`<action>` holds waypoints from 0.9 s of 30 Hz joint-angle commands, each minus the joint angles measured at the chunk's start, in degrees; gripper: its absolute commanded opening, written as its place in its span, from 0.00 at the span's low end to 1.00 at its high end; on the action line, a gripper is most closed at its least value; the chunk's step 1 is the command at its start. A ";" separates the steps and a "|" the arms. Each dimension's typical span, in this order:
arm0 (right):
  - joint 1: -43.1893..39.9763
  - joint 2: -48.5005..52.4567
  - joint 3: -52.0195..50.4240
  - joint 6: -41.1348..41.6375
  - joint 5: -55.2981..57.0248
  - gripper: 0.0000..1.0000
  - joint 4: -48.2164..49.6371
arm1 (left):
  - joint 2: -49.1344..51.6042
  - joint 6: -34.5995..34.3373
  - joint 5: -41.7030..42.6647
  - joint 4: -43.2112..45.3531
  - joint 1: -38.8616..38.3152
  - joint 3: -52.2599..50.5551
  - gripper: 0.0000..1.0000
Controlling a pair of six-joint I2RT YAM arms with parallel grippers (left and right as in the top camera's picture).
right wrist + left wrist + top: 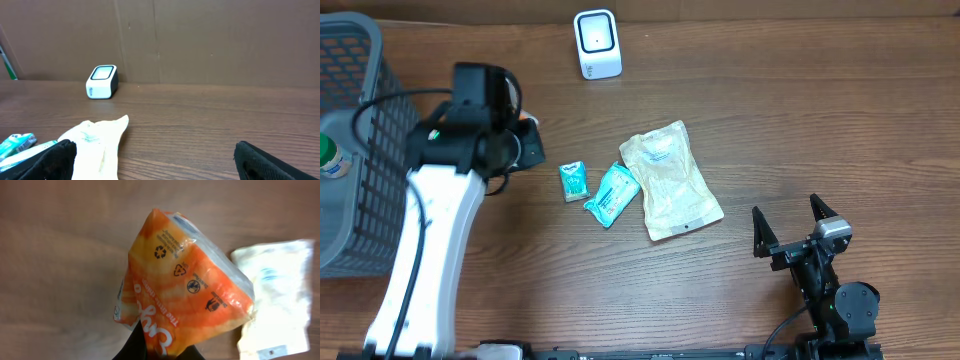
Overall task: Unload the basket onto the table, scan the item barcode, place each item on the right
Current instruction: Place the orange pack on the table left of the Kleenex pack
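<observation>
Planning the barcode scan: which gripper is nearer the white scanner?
Left. The left gripper, shut on the orange packet, is a short way below-left of the scanner in the overhead view; the open right gripper sits much farther off, toward the lower right.

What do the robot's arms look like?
The left arm has a long white link, a chunky black wrist and looping black cables. The right arm is all black, with a small grey block near its end effector, which has two pointed black fingers.
</observation>
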 commanded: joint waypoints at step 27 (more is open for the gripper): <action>0.24 -0.57 -0.61 0.15 -0.04 1.00 0.24 | 27.69 -8.04 0.81 -2.45 -1.03 1.40 0.91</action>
